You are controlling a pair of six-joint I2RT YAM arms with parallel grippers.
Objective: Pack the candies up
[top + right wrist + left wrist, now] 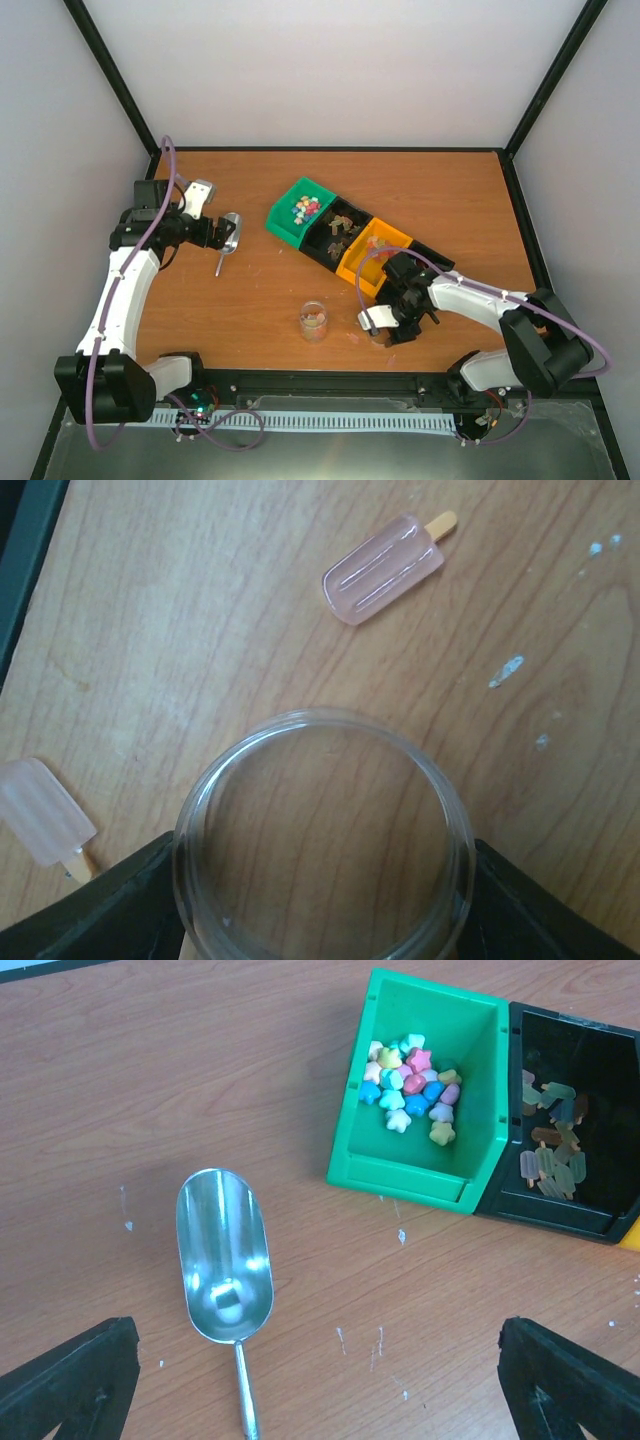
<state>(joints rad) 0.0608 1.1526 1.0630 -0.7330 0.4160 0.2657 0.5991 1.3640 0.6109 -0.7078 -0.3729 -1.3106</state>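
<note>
Spans grainy wood table (pixel 420 190). Lines up glossy plastic bins (pixel 400 1175) holding star and popsicle candies (pixel 410 1085). Holds left gripper (pixel 320 1390) wide apart over shiny scoop (pixel 225 1255). Clamps right gripper (pixel 320 900) on clear round piece (pixel 320 810), bottom cropped; two pink candies beside.

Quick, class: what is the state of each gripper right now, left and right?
Left gripper: open, holding nothing; the scoop lies on the table ahead of it.
Right gripper: closed on a clear round container.
</note>
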